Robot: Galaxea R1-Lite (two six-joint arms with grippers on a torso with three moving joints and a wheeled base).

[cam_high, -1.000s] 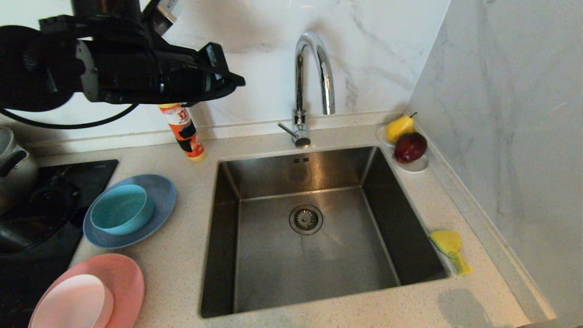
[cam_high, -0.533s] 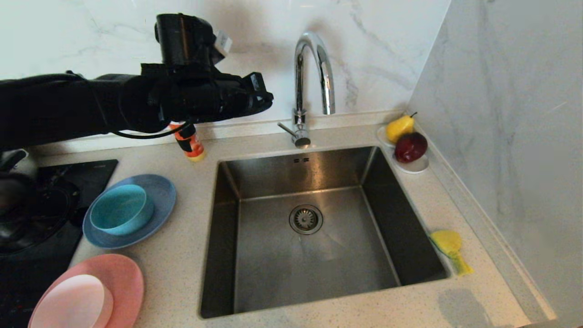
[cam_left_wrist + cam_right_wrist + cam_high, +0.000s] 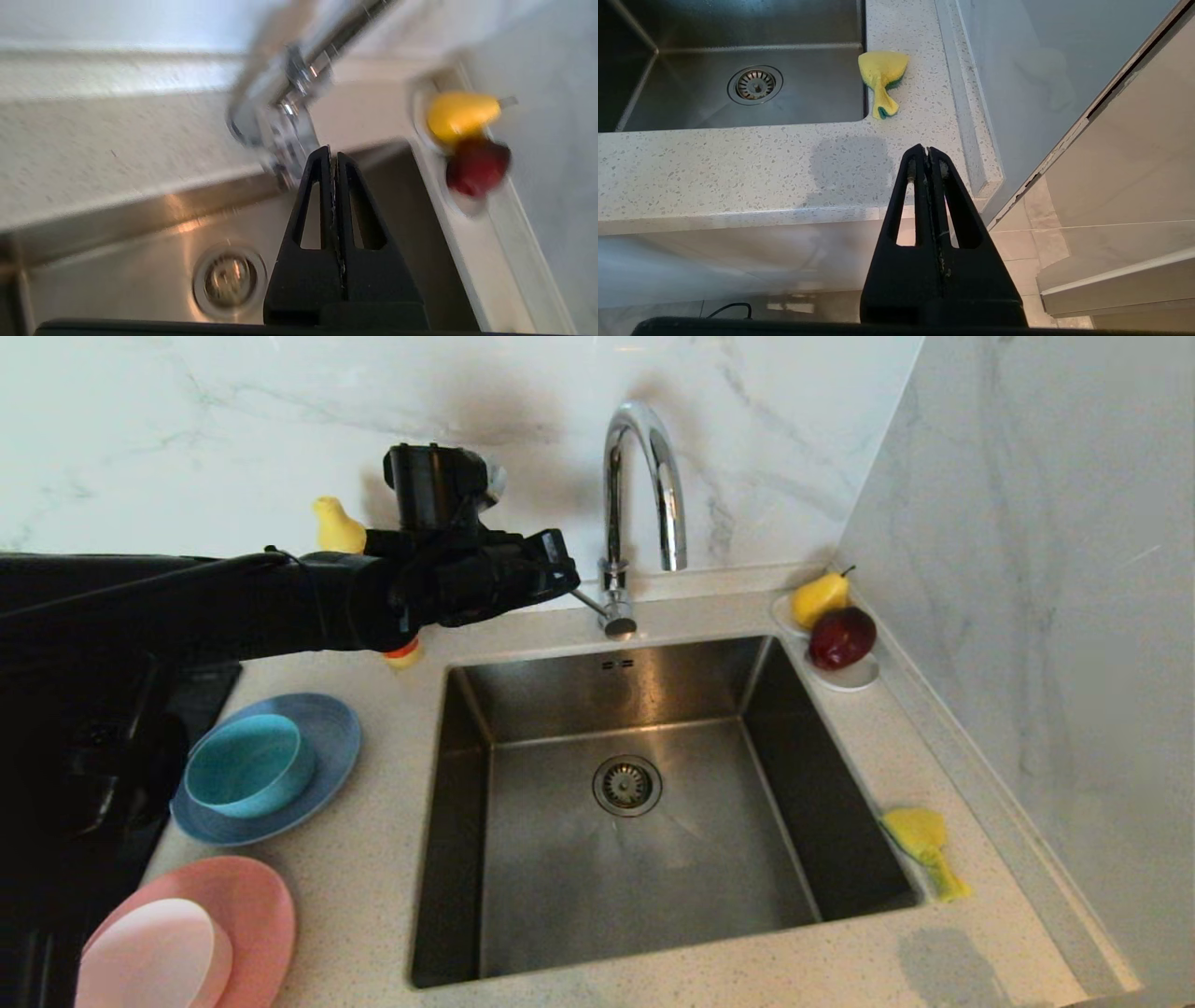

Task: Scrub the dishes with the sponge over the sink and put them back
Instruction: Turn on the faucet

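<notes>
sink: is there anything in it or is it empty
Empty: the sink shows only bare steel and its drain strainer; no dishes, no sponge inside.

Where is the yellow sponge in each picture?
Head view: the sponge lies on the counter at the sink's right rim, near the front corner.
Left wrist view: not in it.
Right wrist view: the sponge lies on the counter at the corner of the sink, beyond the shut right gripper.
Shared landmark: the round drain strainer shows in all three.
</notes>
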